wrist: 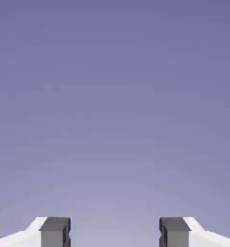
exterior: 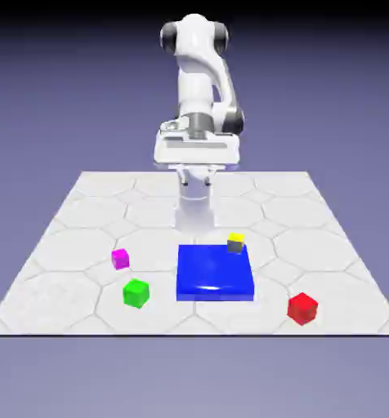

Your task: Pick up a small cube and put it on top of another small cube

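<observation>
1. Judging from how things lie, nothing of the task is seen to be done: the worktop (exterior: 83, 212) carries every cube singly, and no cube is stacked on another cube.
2. The arm (exterior: 199, 82) is held high at the far edge, well apart from all the cubes; reaching, grasping, lifting and placing are all judged to be left.
3. The flat blue slab (exterior: 216, 272) is laid near the middle, and a yellow cube (exterior: 235, 242) is seen at its far right corner, on it or just behind; which cannot be told.
4. The claw (wrist: 115, 231) is shown released in the hand view, its tips set wide with only backdrop between them.
5. The small green cube (exterior: 136, 292) is found on the near left of the worktop, left of the slab, resting flat. No long axis is offered by a cube; it is turned slightly, one vertical edge toward the near side.
6. The red cube (exterior: 302, 308) is set near right, the magenta cube (exterior: 120, 259) just beyond the green one.
</observation>
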Controlling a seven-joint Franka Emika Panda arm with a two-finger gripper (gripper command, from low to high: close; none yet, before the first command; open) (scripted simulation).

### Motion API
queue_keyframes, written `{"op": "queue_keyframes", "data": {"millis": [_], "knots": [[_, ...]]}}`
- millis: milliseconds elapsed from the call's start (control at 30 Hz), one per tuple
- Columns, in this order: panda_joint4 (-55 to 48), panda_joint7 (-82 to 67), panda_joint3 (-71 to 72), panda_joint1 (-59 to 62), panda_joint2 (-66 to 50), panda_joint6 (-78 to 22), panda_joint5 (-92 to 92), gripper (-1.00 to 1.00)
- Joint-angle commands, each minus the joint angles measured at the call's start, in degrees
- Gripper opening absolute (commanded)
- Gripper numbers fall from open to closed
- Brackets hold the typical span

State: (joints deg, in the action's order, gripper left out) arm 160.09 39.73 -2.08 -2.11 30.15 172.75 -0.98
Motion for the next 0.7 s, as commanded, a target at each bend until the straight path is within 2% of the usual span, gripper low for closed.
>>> {"op": "queue_keyframes", "data": {"millis": [0,667], "knots": [[-0.75,-2.27,-1.73,-1.18,-2.08,-1.04,-0.82,0.00],[-15.80,-47.52,-36.23,-24.81,-43.61,-21.81,-17.13,0.00]]}}
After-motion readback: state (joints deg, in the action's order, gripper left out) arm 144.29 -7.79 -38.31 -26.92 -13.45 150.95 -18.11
